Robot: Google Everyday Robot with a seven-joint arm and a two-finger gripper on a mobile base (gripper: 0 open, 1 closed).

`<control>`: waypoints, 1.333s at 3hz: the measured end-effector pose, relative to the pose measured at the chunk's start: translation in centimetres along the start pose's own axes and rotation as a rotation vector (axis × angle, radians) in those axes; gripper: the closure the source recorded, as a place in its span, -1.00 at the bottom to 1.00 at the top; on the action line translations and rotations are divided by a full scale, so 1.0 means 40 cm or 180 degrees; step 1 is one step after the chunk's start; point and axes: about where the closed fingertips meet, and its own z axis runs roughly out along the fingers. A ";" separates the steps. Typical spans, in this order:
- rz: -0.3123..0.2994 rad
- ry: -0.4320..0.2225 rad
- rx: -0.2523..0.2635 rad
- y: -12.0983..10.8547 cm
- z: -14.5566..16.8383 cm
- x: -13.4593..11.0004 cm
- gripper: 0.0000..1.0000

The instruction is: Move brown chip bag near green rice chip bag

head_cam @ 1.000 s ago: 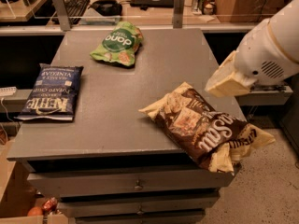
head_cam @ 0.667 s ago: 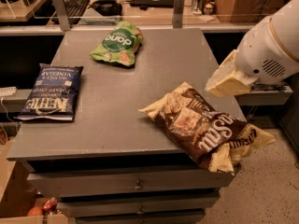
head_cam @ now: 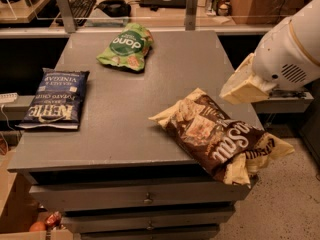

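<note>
Nothing is changing from the earlier frames: the arm and all three bags are sitting where they were. Nearest the camera, the brown chip bag (head_cam: 220, 139) is lying slantwise on the grey table (head_cam: 125, 129). Its lower end is hanging over the front corner, just below and in front of the gripper (head_cam: 243, 86). The gripper is hovering off the table's side edge, apart from the bag; whether it is open or closed cannot be told. Straight across the table from the gripper, a dark blue bag (head_cam: 56, 98) is resting at the opposite edge. Farthest from the camera, toward the table's back, the green rice chip bag (head_cam: 125, 48) is lying flat. The reach appears not yet begun. Doing it well is probably meaning coming down on the brown bag's crumpled upper end, the part closest to the gripper. That means pinching a fold rather than the slick face, then carrying it diagonally away, stopping just short of the green bag.
</note>
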 end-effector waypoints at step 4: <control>0.0359 0.0127 -0.0041 -0.036 0.129 0.028 -1.00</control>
